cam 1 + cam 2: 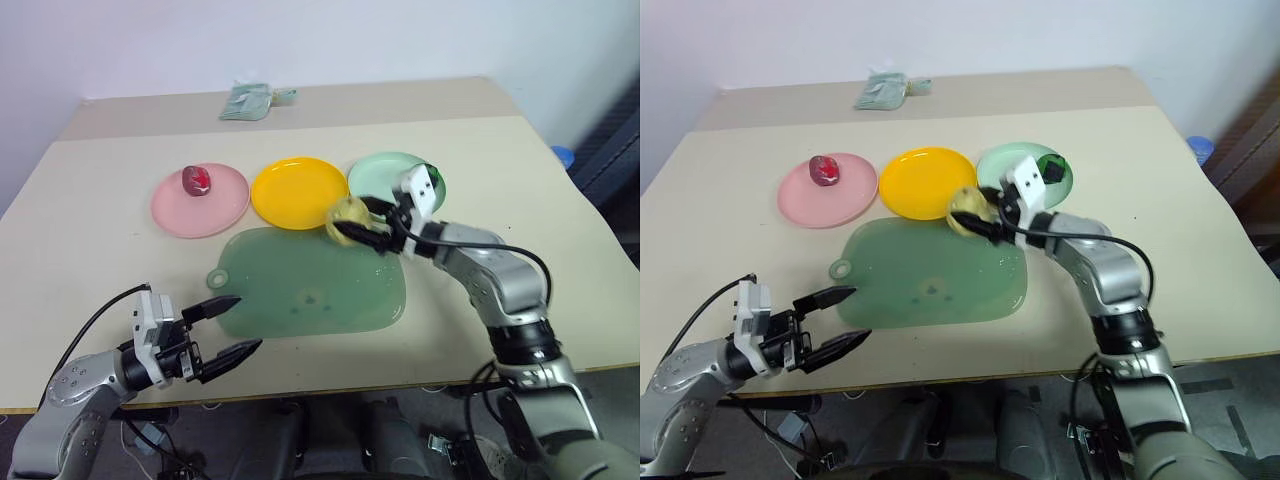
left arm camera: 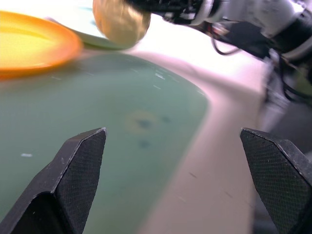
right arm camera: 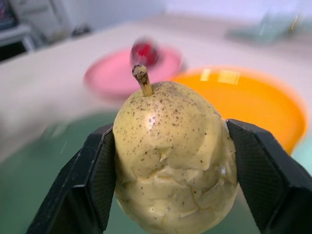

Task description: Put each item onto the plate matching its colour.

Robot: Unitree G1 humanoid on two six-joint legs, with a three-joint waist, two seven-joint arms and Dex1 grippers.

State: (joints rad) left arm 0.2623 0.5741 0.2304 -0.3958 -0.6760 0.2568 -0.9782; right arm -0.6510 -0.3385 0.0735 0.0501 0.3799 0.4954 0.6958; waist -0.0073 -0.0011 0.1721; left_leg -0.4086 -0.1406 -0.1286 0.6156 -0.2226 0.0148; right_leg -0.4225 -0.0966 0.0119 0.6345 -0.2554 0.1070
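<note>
My right gripper is shut on the pale yellow bumpy fruit, a pear held stem up between both black fingers. It hangs over the far edge of the green mat, just beside the yellow-orange plate. The dark red fruit lies on the pink plate. On the mint green plate sits the dark green fruit, partly hidden behind my right wrist. My left gripper stands open and empty at the mat's near left corner, and from its wrist the pear shows ahead.
The large translucent green mat covers the middle of the table in front of the plates. A small pale green-grey packet lies at the far edge. A blue object shows past the table's right edge.
</note>
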